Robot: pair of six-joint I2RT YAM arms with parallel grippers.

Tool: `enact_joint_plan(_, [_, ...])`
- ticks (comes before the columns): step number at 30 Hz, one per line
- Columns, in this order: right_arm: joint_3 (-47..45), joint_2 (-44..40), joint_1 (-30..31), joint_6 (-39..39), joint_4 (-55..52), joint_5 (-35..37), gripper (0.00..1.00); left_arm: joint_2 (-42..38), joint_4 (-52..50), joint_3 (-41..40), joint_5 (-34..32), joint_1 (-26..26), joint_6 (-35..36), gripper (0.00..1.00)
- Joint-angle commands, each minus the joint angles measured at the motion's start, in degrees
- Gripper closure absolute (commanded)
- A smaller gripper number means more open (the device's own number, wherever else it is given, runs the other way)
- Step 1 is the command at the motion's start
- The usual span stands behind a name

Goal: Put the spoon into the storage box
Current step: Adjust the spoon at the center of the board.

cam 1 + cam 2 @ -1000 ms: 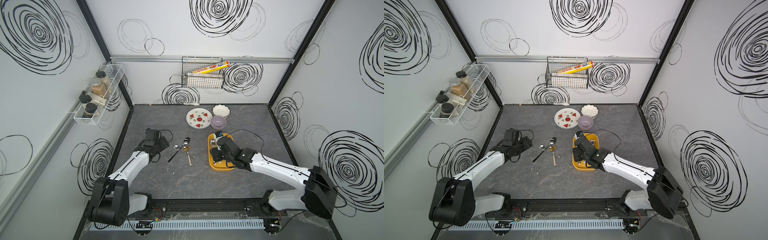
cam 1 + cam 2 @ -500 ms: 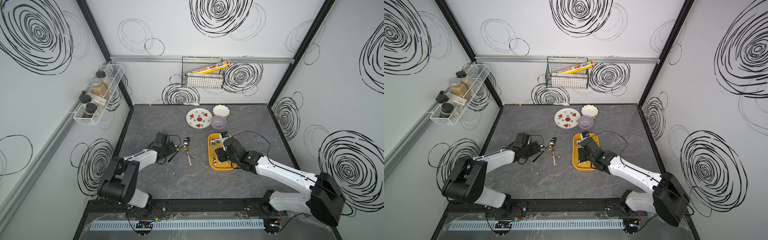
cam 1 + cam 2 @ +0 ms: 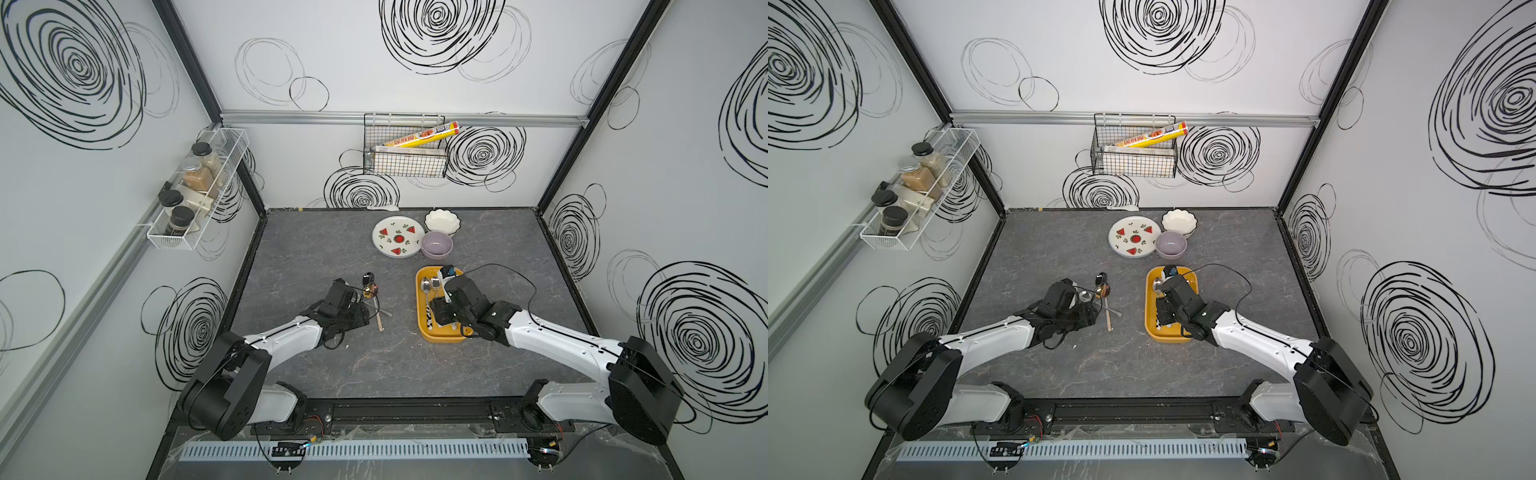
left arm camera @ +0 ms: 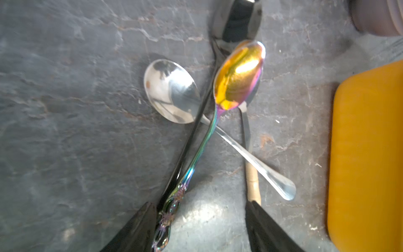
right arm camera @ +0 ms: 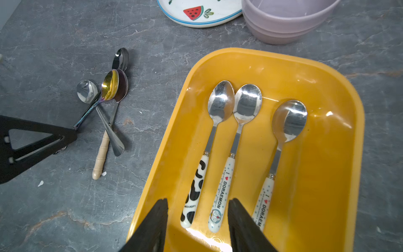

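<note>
The left tool (image 4: pixel 200 204), nearer and released, straddled the handle of the iridescent spoon (image 4: pixel 238 74), lying lengthwise straight ahead on the worktop (image 4: pixel 65 109), near the storage box (image 4: pixel 366 152) under the released, empty right tool (image 5: pixel 198 200).

In both top views we see the left gripper (image 4: pixel 200 204) has swung rightward toward frame centre, apparently straddling the handle of the rainbow spoon (image 4: pixel 202 144), while the right gripper (image 5: pixel 198 200) backed slightly lower-right.

In both top views the right arm (image 3: pixel 548 338) (image 3: pixel 1254 338) hides much of the inside of the storage box (image 3: pixel 420 307) (image 3: pixel 1148 307).
</note>
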Motion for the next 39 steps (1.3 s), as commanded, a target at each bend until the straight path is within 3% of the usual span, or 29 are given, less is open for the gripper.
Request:
enact_joint_plan(1, [-0.10, 0.48, -0.31, 0.02, 1.33, -1.05, 0.50, -1.64, -1.49, 1.20, 2.08, -1.56, -0.73, 0.29])
enact_joint_plan(7, [1.43, 2.64, -0.26, 0.76, 1.65, -5.35, 0.51, -4.50, -4.69, 5.06, 5.31, -4.79, -0.70, 0.28])
enact_joint_plan(10, [3.53, 5.50, -0.08, 3.46, 1.86, -9.57, 0.52, -10.42, -5.39, 5.73, 7.10, -4.95, -2.17, 0.29])
enact_joint_plan(15, [8.79, 11.70, 4.31, 7.01, 3.83, -10.71, 0.53, -23.71, -19.58, 12.77, -5.95, -3.47, -2.73, 0.28])
enact_joint_plan(19, [18.53, 20.75, 8.32, 9.33, 1.06, -10.42, 0.53, -27.74, -31.30, 19.45, -16.83, -0.13, 0.13, 0.29])
enact_joint_plan(21, [23.13, 25.32, 10.13, 10.78, 0.48, -10.07, 0.54, -29.47, -33.85, 20.49, -18.83, 2.21, 1.63, 0.29])
enact_joint_plan(29, [37.18, 41.16, 11.27, 14.77, -2.55, -8.85, 0.53, -35.80, -34.16, 16.86, -20.39, 5.79, 5.13, 0.29])
enact_joint_plan(39, [44.57, 49.65, 11.99, 15.96, -3.85, -9.27, 0.53, -36.98, -31.64, 14.85, -18.25, 7.10, 6.56, 0.28])
